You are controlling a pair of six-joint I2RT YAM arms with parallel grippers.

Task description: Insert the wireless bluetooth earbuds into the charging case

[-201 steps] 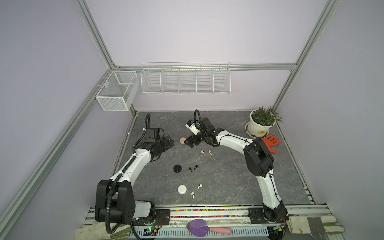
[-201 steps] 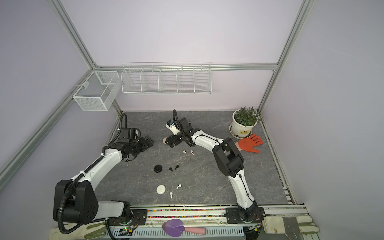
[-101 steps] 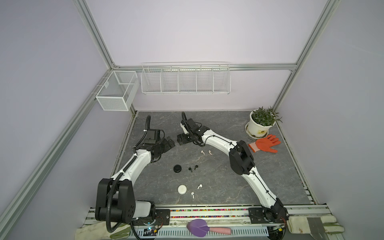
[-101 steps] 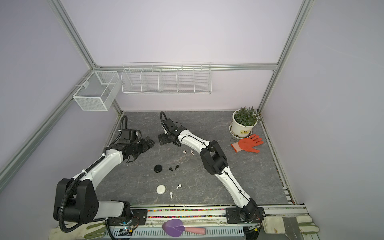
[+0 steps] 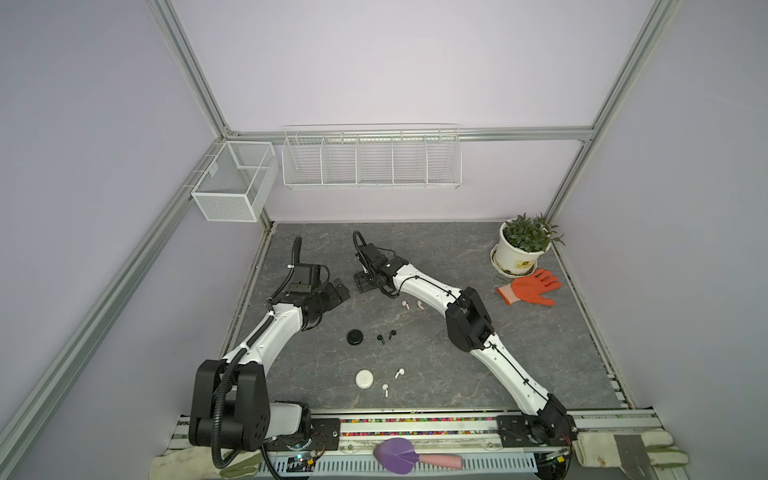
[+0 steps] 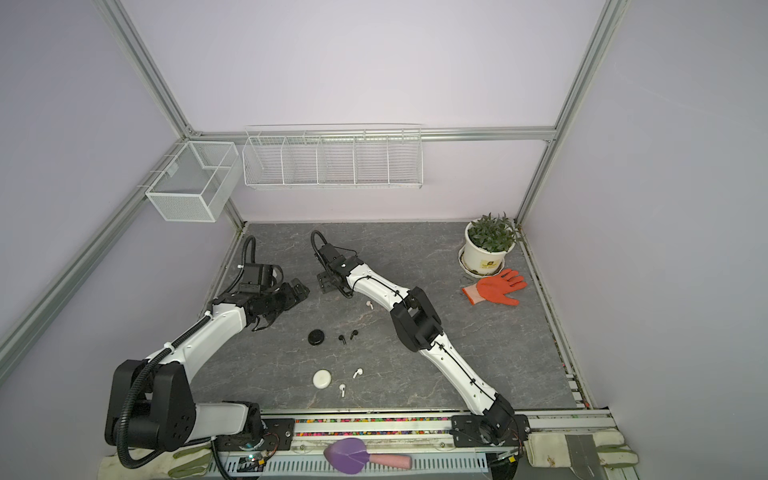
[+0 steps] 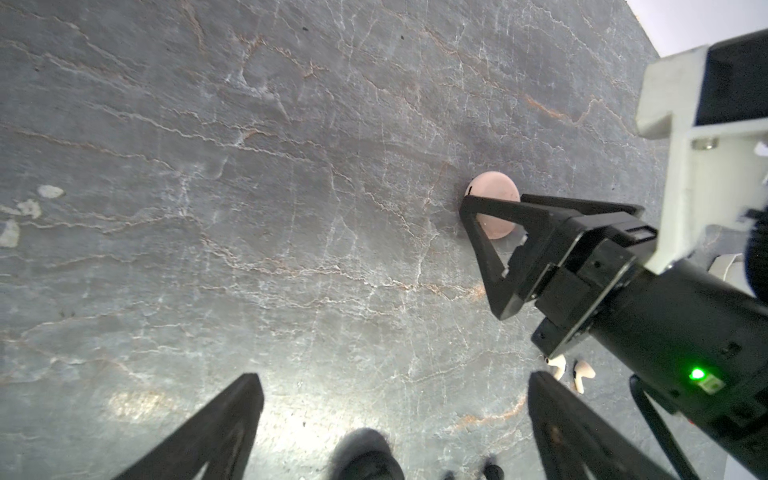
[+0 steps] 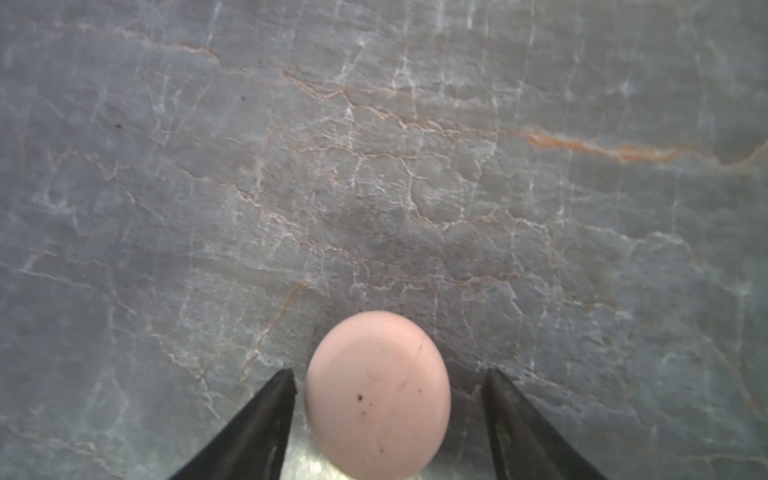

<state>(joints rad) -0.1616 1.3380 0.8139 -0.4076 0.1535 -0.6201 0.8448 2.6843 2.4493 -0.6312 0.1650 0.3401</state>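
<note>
Surface: grey veined slab (image 5: 540,353), with lilac walls round it.

- Right pincer (image 8: 388,374), mine: low over the far middle of the slab. The jaws are parted and astride the pink case (image 8: 378,395), with a gap on each side, so nothing is gripped.
- Left pincer (image 7: 392,376), mine: jaws wide with nothing between them. It sits just left of the right pincer in both top views.
- Pink buds (image 5: 405,304): two, loose on the slab beside my right forearm, near the pink case but outside it.
- Black case (image 5: 355,336): mid-slab, with the black buds (image 5: 380,338) lying loose just to its right.
- White case (image 5: 365,379): nearer the front rail, with the white buds (image 5: 399,372) lying loose just to its right.
- Plant (image 5: 524,245): far right corner.
- Glove (image 5: 530,286): orange, flat on the slab just in front of the plant.
</note>
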